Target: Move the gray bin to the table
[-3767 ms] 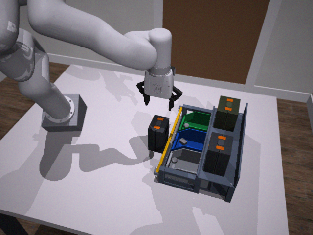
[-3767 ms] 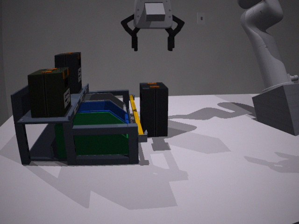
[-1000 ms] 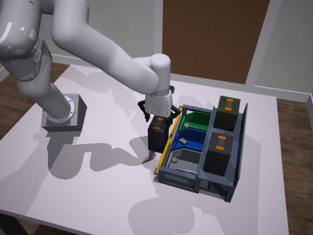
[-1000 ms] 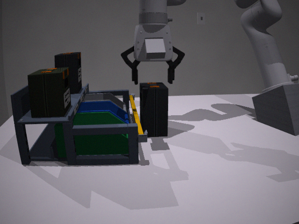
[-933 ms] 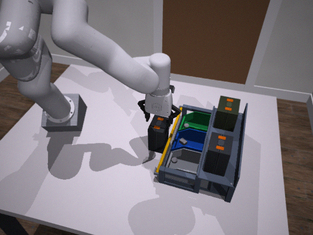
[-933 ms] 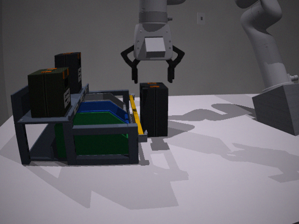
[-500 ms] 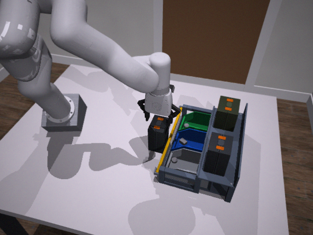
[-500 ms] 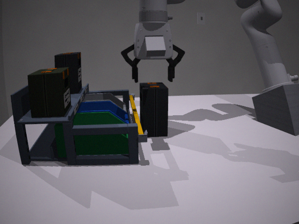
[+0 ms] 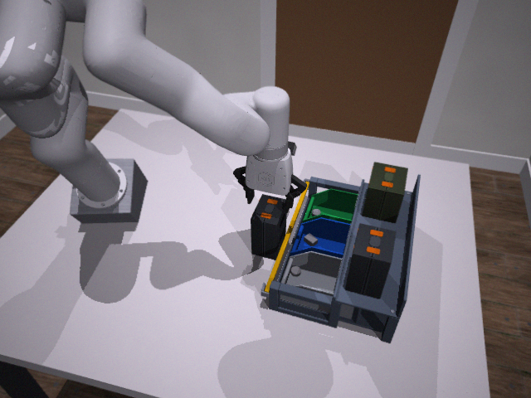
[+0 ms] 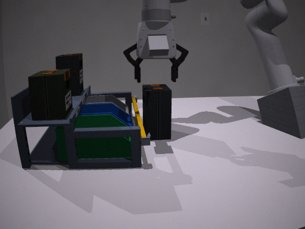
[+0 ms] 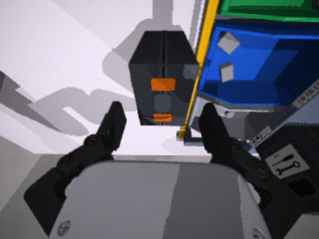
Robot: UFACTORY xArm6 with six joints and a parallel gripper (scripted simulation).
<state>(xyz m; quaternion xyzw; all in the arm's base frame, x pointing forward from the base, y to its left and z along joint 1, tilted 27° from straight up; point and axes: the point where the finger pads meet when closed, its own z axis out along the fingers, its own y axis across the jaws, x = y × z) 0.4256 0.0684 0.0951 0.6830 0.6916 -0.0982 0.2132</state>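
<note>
Gripper [image 9: 269,199] [image 10: 156,79] [image 11: 161,112] apart, upper centre of exterior view, above black case [image 9: 268,229] [image 10: 157,113] [image 11: 163,92]. Gray bin [image 9: 314,274] [image 11: 234,119] on shelf [image 9: 302,292] [image 10: 106,132], right of centre, lower part, in top view; round part inside, seemingly. Blue bin [image 9: 325,235] [image 10: 100,109] [image 11: 264,65] adjacent.

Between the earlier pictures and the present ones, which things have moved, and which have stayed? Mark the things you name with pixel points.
The gripper [image 9: 269,199] [image 10: 156,79] [image 11: 161,112] has come down towards the black case [image 9: 268,226] [image 10: 157,112] [image 11: 162,80] in front of the shelf, open throughout; nothing was gripped or released. The case, the gray bin [image 9: 314,272] and the other bins stayed put.
</note>
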